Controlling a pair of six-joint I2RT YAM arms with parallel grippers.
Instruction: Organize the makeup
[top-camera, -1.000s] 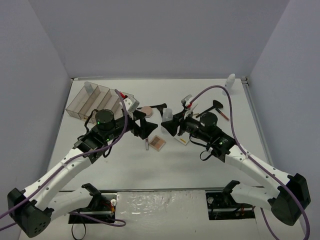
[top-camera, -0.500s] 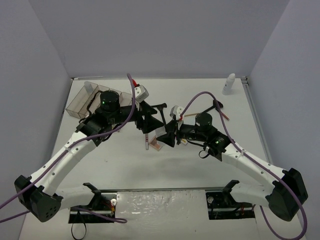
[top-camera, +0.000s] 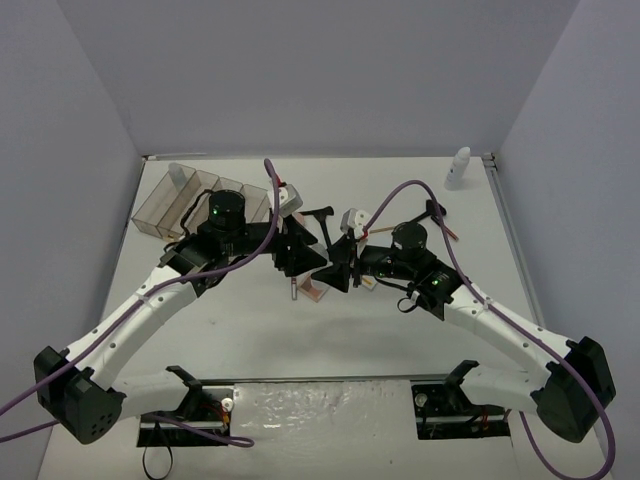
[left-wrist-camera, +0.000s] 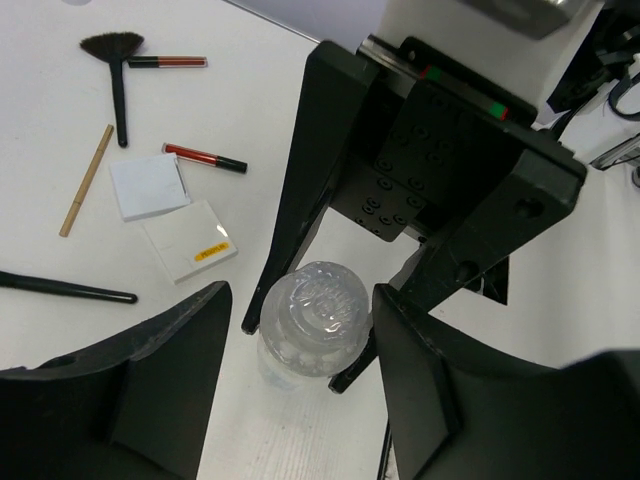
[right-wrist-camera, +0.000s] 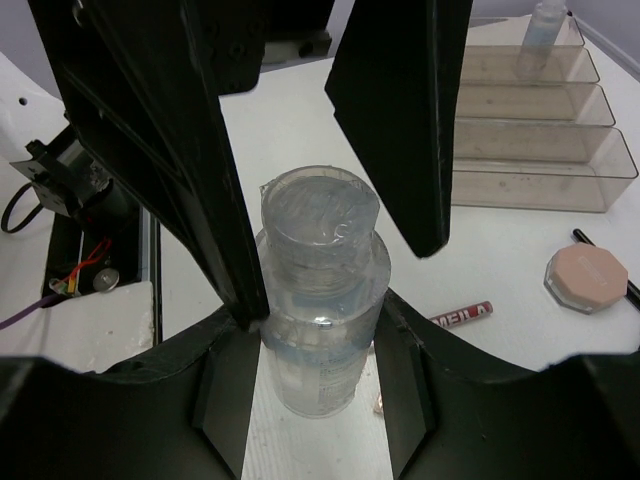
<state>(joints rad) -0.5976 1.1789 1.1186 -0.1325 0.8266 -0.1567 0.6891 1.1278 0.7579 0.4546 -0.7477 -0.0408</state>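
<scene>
Clear bottle (right-wrist-camera: 320, 300) is sitting up off the middle of the worktop (top-camera: 250, 330), with the right hand (right-wrist-camera: 318, 345) gripping its body. The left hand (left-wrist-camera: 300, 295), apart a second ago, is now straddling the cap, open but narrowing.

- Top external: high behind both arm bases, looking down across the whole worktop (top-camera: 300, 335).
- Left wrist: close, looking steeply down on the clear bottle (left-wrist-camera: 312, 305).
- Right wrist: close, facing the same bottle, organizer tray (right-wrist-camera: 540, 188) beyond.
</scene>
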